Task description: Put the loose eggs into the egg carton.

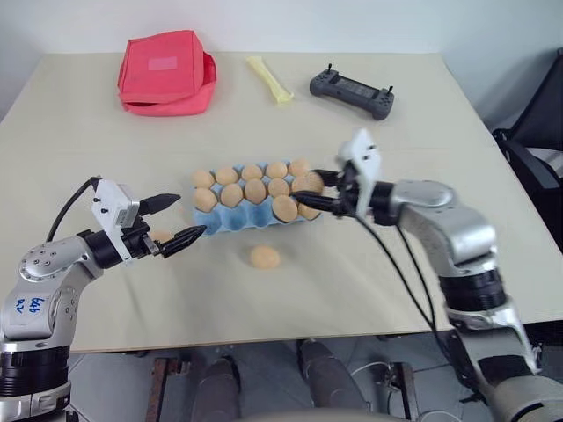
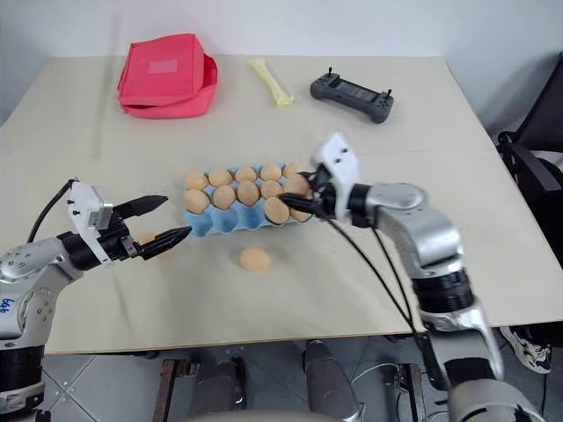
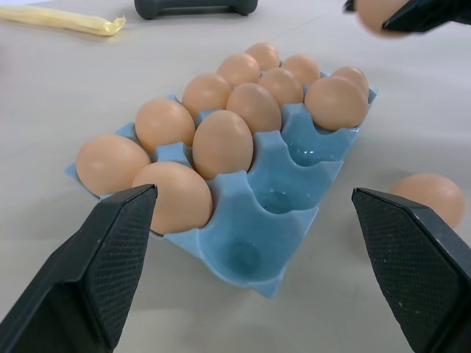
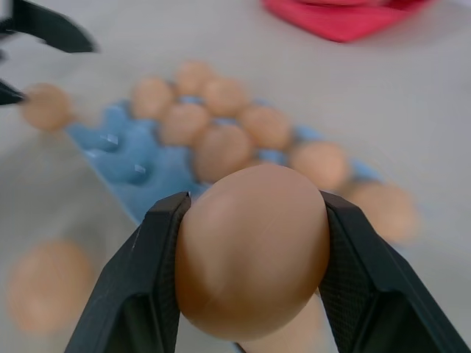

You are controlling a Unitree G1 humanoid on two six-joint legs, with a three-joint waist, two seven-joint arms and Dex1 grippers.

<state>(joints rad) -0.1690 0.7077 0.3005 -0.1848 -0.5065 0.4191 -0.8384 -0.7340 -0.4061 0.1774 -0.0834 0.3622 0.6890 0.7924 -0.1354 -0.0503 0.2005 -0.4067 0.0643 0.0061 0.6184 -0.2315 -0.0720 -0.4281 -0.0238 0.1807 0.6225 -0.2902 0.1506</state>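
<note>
Both head eyes look forward and down over the beige table (image 1: pixel 79 114) from high above, sharing nearly the whole scene. The left wrist camera sits low, close to the blue egg carton (image 3: pixel 294 191), facing it from about 8 o'clock. The right wrist camera faces that carton from 3 o'clock, very near.

Blue handwritten marks on the left arm's forearm (image 1: pixel 35 305); not legible.

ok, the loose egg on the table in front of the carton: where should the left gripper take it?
Across its narrow middle, from above. The loose egg lies on its side on bare table, apart from the egg carton, so both flanks look free. The left gripper is open and nearest; the right gripper already holds an egg.
</note>
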